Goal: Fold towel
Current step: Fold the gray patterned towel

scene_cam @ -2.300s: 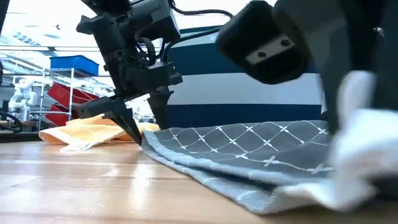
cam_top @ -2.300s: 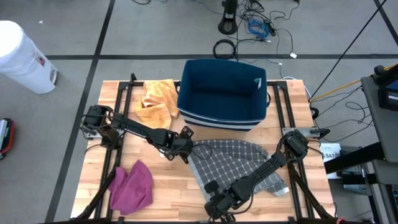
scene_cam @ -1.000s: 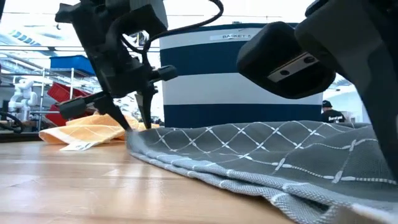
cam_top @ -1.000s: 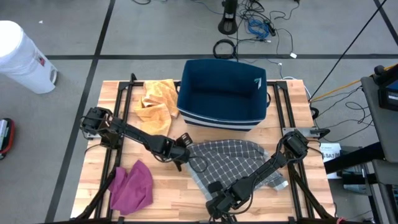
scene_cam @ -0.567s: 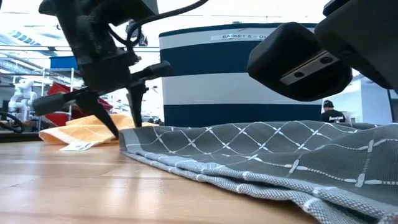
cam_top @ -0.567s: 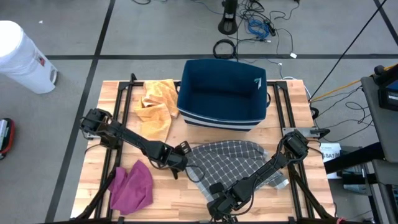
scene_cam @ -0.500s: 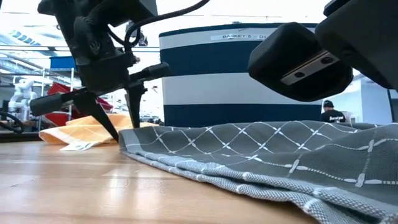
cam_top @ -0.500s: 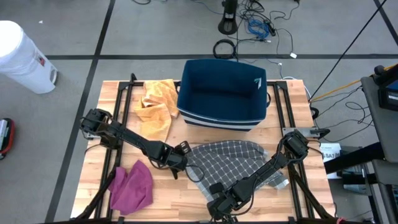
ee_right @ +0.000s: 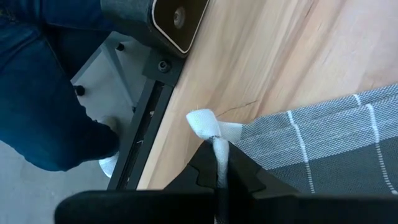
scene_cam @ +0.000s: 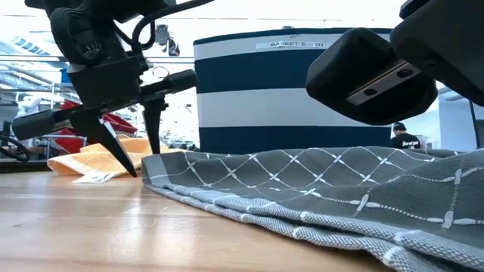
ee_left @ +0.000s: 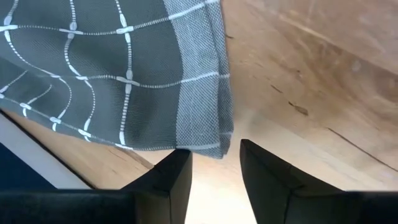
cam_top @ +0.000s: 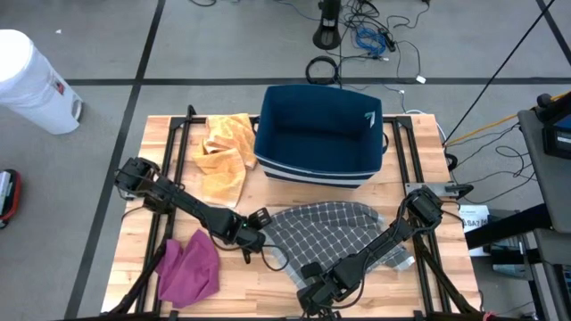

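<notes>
The grey checked towel (cam_top: pixel 335 234) lies spread on the wooden table in front of the basket. My left gripper (cam_top: pixel 257 246) stands open at the towel's left corner (ee_left: pixel 210 142), pointing steeply down. In the low view, one finger (scene_cam: pixel 125 162) reaches the table beside the towel's edge and the other (scene_cam: pixel 154 140) hangs over the cloth. My right gripper (cam_top: pixel 309 294) is near the table's near edge, shut on the towel's near corner. In the low view only its dark body (scene_cam: pixel 370 68) shows. My left gripper has its fingers on either side of the towel's left corner; whether a finger touches the cloth I cannot tell. My right gripper pinches the towel's near corner (ee_right: pixel 219 149) between its two shut fingers, and a white tag (ee_right: pixel 202 123) sticks out past them. The fingers slant down toward the near edge. The rest of the towel (ee_right: pixel 323 143) lies on the table.
A dark blue basket (cam_top: pixel 319 134) stands at the far middle. An orange cloth (cam_top: pixel 223 147) lies far left and a magenta cloth (cam_top: pixel 189 266) near left. A camera (ee_right: pixel 180 18) sits on the near rail, with a person's blue trouser leg (ee_right: pixel 43 81) beyond it.
My left gripper has moved along the towel's left edge toward the table's near edge and a little toward the left. The towel's left corner has slid slightly the same way. The near corner has also shifted a little toward the near edge with my right gripper. The rest of the towel has stayed about where it was.
</notes>
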`<state>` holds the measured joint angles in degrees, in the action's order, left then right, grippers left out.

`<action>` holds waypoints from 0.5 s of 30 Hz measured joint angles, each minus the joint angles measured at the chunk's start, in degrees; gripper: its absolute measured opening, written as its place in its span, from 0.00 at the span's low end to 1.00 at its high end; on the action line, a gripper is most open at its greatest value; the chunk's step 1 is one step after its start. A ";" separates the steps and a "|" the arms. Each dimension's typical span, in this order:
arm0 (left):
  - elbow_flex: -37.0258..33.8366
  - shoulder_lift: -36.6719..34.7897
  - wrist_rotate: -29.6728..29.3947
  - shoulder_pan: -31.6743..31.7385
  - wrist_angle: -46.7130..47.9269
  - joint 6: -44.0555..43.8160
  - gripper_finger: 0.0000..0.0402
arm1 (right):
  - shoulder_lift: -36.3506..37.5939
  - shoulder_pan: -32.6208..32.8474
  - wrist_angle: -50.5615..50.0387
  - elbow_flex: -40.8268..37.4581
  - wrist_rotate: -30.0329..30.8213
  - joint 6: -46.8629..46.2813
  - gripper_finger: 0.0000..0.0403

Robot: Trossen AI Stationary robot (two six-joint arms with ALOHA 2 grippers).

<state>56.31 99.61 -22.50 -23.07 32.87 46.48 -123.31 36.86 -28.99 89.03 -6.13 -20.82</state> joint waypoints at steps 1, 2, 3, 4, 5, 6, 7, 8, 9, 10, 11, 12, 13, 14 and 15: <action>0.00 0.00 0.00 0.00 -0.13 0.00 0.38 | 0.00 0.00 0.04 0.00 0.00 0.00 0.00; 0.00 0.00 0.01 0.05 -0.52 0.10 0.41 | 0.00 0.00 0.11 0.00 0.00 0.00 0.00; 0.01 0.00 0.01 0.23 -1.18 0.23 0.43 | 0.00 0.00 0.17 0.00 0.00 0.00 0.00; 0.00 0.00 0.02 0.39 -1.88 0.38 0.46 | 0.00 0.00 0.27 0.00 0.00 0.00 0.00; 0.00 0.00 0.02 0.59 -2.48 0.52 0.49 | 0.00 0.00 0.41 0.00 0.00 0.00 0.00; 0.00 0.00 -0.12 0.73 -2.99 0.64 0.52 | 0.00 0.00 0.46 0.00 0.00 -0.08 0.00; 0.00 0.00 -0.79 0.91 -3.31 0.94 0.55 | 0.00 0.00 0.46 0.00 0.00 -0.20 0.00; 0.00 0.00 -1.85 1.06 -3.37 1.46 0.58 | 0.00 0.00 0.46 0.00 0.00 -0.37 0.00; 0.01 0.00 -3.78 1.05 -3.37 2.15 0.60 | 0.00 0.00 0.46 0.00 0.02 -0.52 0.00; 0.00 0.00 -6.35 1.05 -3.35 2.75 0.61 | 0.00 0.00 0.48 0.00 0.02 -0.59 0.00; 0.00 0.00 -8.65 1.04 -3.36 3.39 0.62 | 0.00 0.00 0.55 0.00 0.03 -0.61 0.00; 0.02 0.00 -10.02 1.03 -3.35 3.99 0.63 | 0.00 0.00 0.68 0.00 0.04 -0.61 0.00; 0.00 0.00 -10.18 1.05 -3.30 4.69 0.63 | 0.00 0.00 0.91 0.00 0.11 -0.63 0.00; 0.00 0.00 -9.91 1.07 -2.97 5.45 0.63 | 0.00 0.00 1.21 0.00 0.22 -0.81 0.00; 0.00 0.00 -9.06 1.07 -2.49 6.39 0.63 | 0.00 0.00 1.41 0.00 0.24 -1.00 0.00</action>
<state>56.31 99.61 -31.56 -22.00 30.38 52.88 -123.31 36.86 -27.58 89.03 -5.89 -21.82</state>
